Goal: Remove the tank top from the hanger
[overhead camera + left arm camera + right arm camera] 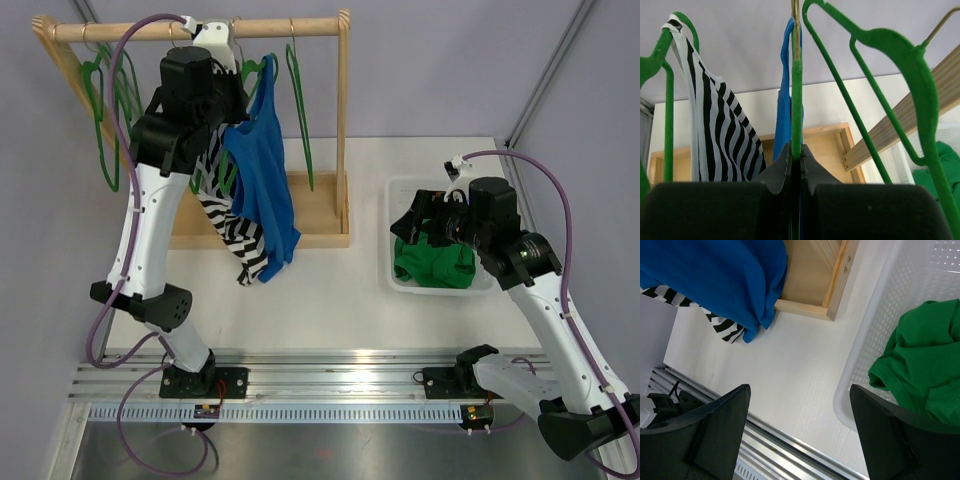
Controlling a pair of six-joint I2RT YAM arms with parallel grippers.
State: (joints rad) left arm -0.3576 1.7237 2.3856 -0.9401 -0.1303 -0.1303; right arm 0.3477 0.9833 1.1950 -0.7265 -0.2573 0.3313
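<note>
A blue tank top (262, 180) hangs on a green hanger (796, 110) on the wooden rack's rail (150, 30). Its strap shows in the left wrist view (785, 100) and its hem in the right wrist view (715, 275). My left gripper (796, 150) is up at the rail (238, 80), shut on that hanger's green bar. A black-and-white striped tank top (235, 235) hangs just left of the blue one on another hanger. My right gripper (799, 392) is open and empty, held above the table at the left rim of the basket (420, 215).
A white basket (392, 270) at the right holds a green garment (435, 262). Empty green hangers (300, 110) hang at both ends of the rail. The rack's wooden base (320, 215) and upright post (343, 100) stand behind the blue top. A metal rail (340, 385) runs along the near edge.
</note>
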